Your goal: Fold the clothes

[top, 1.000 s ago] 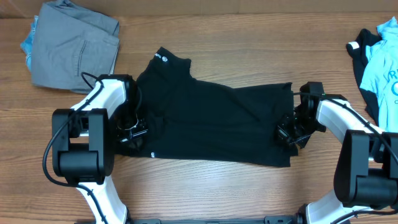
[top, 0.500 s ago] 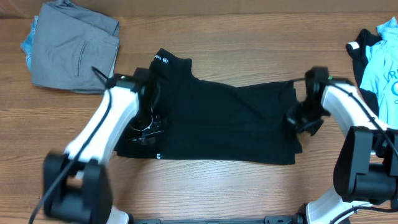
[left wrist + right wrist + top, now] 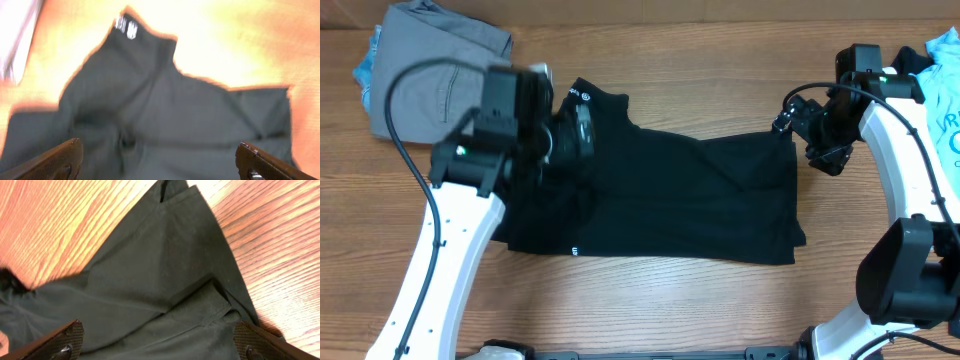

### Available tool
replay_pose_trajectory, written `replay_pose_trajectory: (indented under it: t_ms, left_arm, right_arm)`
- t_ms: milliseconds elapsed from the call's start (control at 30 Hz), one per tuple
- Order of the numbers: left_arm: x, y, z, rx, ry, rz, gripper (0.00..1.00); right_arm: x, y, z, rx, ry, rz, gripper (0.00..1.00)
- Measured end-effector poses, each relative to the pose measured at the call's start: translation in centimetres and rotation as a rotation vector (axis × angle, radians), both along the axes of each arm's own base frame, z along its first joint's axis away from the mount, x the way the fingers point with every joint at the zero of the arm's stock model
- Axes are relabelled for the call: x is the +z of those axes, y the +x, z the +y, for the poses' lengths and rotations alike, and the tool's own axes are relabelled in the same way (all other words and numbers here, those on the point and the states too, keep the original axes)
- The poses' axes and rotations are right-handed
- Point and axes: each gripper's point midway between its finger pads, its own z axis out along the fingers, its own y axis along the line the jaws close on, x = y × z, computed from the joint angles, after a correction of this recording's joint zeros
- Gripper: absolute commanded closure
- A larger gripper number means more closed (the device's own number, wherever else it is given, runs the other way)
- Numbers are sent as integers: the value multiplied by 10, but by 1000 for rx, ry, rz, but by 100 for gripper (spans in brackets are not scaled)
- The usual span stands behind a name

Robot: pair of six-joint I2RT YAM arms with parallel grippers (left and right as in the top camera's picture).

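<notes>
Both claws have let go: the left claw (image 3: 578,132) and right claw (image 3: 802,122), clamped a second ago on the left and right edges of the black T-shirt (image 3: 670,205), now stand wide and empty, lifted toward the far side; in each wrist view only cloth shows between the wide-set jaws; the shirt lies flat in the middle of the table (image 3: 720,300), collar logo (image 3: 574,95) far left, untouched; this fold looks laid down, so a fresh grip likely follows.

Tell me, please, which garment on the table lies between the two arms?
The black T-shirt; the gray trousers lie in the far left corner, the light blue shirt at the right edge.
</notes>
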Motion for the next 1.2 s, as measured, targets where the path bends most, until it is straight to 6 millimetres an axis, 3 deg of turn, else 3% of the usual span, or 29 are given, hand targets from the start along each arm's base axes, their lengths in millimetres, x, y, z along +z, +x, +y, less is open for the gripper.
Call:
replay_pose_trajectory:
  t_ms: [167,300,400,600,733,967,1200]
  left_arm:
    - [16,68,0,-29,39,-129,0]
    - [-17,121,-3,-70,97,-130,0]
    - [-61,146,-5,-99,131,-70,0]
    - [-137,171,-8,-150,180,15,0]
    - [-173,179,-9,-191,217,38,0]
    - [-214,192,-5,-206,271,42,0]
    - [-229,204,0,-196,306,13,7]
  right_arm:
    - [0,-5,6,40,17,12,0]
    - [0,-9,13,66,17,25,0]
    - [-1,-10,21,93,10,30,0]
    - [-3,-15,33,146,-41,44,0]
    - [-4,-16,41,175,-61,45,0]
    - [-4,-17,48,195,-69,44,0]
    - [-4,-17,46,194,-78,45,0]
